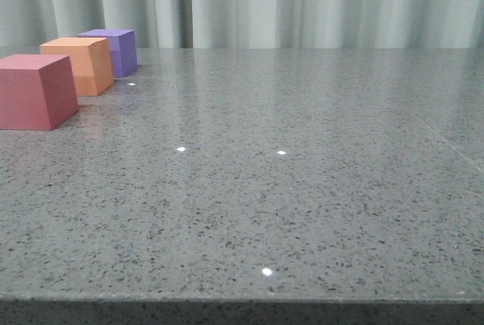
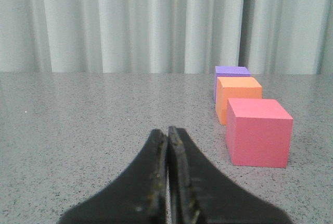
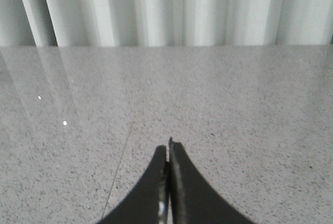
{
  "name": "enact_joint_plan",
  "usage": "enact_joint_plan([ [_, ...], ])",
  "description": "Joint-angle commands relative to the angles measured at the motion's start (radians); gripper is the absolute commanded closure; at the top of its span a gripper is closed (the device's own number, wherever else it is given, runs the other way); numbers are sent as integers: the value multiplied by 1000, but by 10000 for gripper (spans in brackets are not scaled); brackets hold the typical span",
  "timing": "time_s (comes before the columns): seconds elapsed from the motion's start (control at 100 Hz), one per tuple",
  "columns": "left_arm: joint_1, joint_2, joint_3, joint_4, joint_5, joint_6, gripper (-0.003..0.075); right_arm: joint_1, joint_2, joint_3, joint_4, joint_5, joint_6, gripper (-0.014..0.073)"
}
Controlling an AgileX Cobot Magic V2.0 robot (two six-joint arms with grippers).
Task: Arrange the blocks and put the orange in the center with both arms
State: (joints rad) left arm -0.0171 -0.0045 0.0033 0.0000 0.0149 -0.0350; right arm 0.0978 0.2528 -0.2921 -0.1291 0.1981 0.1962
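Three cubes stand in a row at the table's far left: the red-pink cube [image 1: 34,91] nearest, the orange cube [image 1: 79,64] in the middle, the purple cube [image 1: 113,51] farthest. The left wrist view shows the same row: red-pink [image 2: 258,132], orange [image 2: 237,96], purple [image 2: 231,73]. My left gripper [image 2: 167,130] is shut and empty, low over the table, short of the red-pink cube and to one side of it. My right gripper [image 3: 169,145] is shut and empty over bare table. No cube shows in the right wrist view. Neither gripper shows in the front view.
The grey speckled table [image 1: 287,189] stretches back to a pale pleated curtain [image 1: 302,0]. Its front edge runs along the bottom of the front view. A thin seam line [image 3: 119,166] crosses the table near my right gripper.
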Motion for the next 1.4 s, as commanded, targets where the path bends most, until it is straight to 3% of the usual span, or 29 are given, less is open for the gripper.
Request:
enact_joint_plan([
  [0.0,2,-36,41,-5,-81,-11,741,-21,-50,35,73,-154,-53,662],
  [0.31,2,-36,41,-5,-81,-11,741,-29,-289,213,85,-178,-53,662],
  [0.6,2,-36,41,-5,-81,-11,741,-33,-279,303,86,-289,-52,662],
  [1.39,2,-36,41,-5,-81,-11,741,-33,-279,302,86,-294,-52,662],
])
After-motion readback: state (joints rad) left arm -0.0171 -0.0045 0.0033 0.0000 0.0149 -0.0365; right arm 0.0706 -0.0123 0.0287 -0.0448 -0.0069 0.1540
